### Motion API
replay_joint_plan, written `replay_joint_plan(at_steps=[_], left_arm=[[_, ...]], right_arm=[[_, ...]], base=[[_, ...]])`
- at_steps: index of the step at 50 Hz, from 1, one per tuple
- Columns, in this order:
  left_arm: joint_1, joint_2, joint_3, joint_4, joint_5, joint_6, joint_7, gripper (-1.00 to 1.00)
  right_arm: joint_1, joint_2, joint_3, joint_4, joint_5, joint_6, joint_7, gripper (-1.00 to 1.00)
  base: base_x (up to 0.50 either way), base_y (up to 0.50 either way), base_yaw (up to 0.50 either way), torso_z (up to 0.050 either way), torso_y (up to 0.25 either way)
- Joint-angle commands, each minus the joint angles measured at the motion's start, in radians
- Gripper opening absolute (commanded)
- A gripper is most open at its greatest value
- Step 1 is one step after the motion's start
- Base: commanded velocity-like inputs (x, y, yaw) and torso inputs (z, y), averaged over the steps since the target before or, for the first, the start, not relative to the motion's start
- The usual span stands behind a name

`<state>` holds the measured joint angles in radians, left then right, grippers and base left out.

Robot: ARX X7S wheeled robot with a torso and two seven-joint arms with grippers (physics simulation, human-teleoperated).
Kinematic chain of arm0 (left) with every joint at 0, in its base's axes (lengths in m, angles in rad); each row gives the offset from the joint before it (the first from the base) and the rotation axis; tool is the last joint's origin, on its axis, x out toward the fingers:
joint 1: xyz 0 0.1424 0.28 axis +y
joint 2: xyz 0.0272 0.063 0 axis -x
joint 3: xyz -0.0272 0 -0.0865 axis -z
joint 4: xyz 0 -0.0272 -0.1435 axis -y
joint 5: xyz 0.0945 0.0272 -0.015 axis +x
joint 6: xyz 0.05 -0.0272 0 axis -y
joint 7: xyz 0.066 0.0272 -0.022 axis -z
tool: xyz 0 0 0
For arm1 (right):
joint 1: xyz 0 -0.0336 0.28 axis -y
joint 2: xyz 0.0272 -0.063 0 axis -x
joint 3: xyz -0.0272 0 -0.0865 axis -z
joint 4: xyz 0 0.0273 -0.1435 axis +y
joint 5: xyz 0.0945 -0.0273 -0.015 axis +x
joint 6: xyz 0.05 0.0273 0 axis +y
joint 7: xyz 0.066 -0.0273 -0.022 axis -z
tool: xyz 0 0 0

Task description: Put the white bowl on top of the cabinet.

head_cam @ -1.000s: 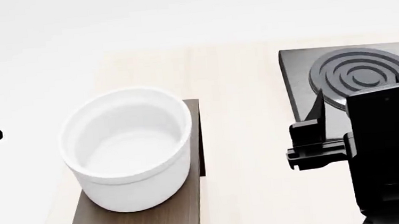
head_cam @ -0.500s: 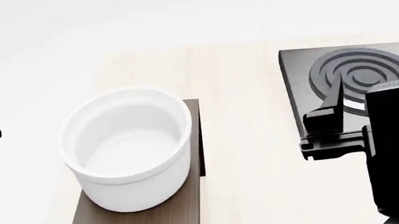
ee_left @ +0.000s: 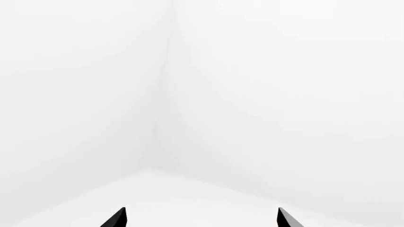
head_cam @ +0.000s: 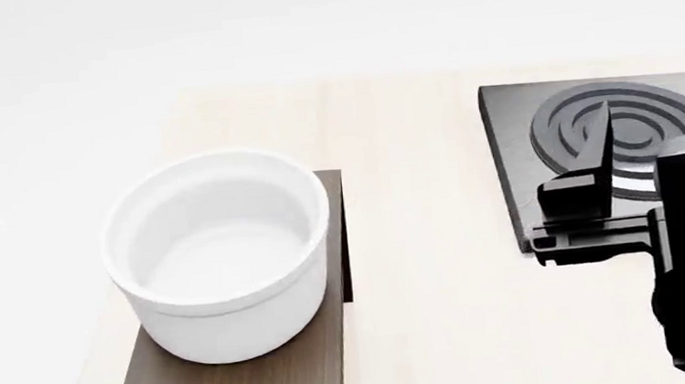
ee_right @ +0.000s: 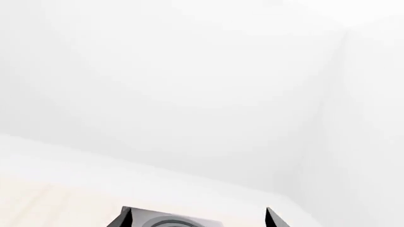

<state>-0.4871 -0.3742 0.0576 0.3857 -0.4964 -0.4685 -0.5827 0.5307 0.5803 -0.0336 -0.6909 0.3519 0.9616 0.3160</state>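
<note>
Head view: white bowl (head_cam: 219, 255) upright, mouth up, on cabinet (head_cam: 271, 367).

Head view looks down; right wrist apparently shares stove plate (head_cam: 522, 141).

A broad strip of bare bench (head_cam: 426, 240) lies open between the cabinet (head_cam: 247, 383) and the stove plate (head_cam: 516, 142). The white bowl (head_cam: 219, 252) fills the cabinet's far end, blocking it. The right pincer (head_cam: 593, 186) stands over the stove plate's near edge.
</note>
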Motion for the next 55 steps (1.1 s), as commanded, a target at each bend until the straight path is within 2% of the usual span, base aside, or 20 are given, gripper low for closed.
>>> replay_joint_plan(at_steps=[1, 46, 55], left_arm=[[0.001, -0.006, -0.005, 0.02, -0.011, -0.007, -0.006, 1.0], [0.002, -0.022, -0.024, 0.08, -0.051, -0.024, -0.024, 1.0], [0.028, -0.019, -0.024, 0.073, -0.04, 0.013, -0.015, 1.0]], right_arm=[[0.0, 0.009, 0.021, -0.031, 0.008, 0.019, 0.008, 1.0], [-0.034, 0.061, 0.136, -0.081, 0.014, 0.049, 0.033, 1.0], [-0.044, 0.065, 0.147, -0.077, 0.007, 0.037, 0.038, 1.0]], base=[[0.0, 0.0, 0.0, 0.0, 0.0], [0.0, 0.0, 0.0, 0.0, 0.0], [0.0, 0.0, 0.0, 0.0, 0.0]])
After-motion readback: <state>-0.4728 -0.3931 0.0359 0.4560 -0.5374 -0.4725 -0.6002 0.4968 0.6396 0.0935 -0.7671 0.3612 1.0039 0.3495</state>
